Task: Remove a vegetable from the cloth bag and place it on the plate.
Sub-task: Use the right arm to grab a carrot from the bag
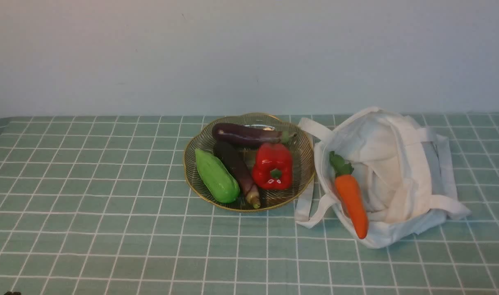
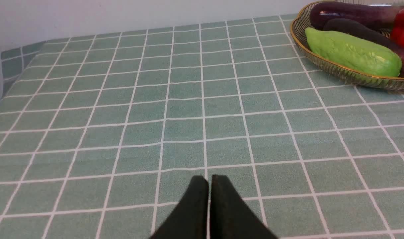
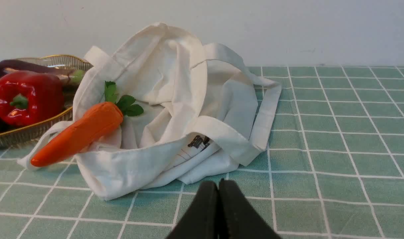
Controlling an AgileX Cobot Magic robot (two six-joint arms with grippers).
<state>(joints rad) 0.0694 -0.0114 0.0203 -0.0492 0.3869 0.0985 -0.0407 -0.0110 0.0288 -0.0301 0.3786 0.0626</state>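
Observation:
The orange carrot (image 1: 352,199) with a green leafy top lies across the near left edge of the open white cloth bag (image 1: 393,172), its tip hanging over the rim toward me. It also shows in the right wrist view (image 3: 79,132), resting on the bag (image 3: 175,99). The gold wire plate (image 1: 302,147) stands left of the bag. My right gripper (image 3: 218,183) is shut and empty, high over the table, well short of the bag. My left gripper (image 2: 209,178) is shut and empty over bare cloth, well short of the plate (image 2: 341,71). Neither gripper shows in the front view.
The plate holds two dark eggplants (image 1: 249,134), a red bell pepper (image 1: 272,166) and a light green gourd (image 1: 216,176). The bag's strap handles (image 1: 311,205) trail on the green checked tablecloth (image 1: 110,213) beside the plate. A pale wall stands behind the table.

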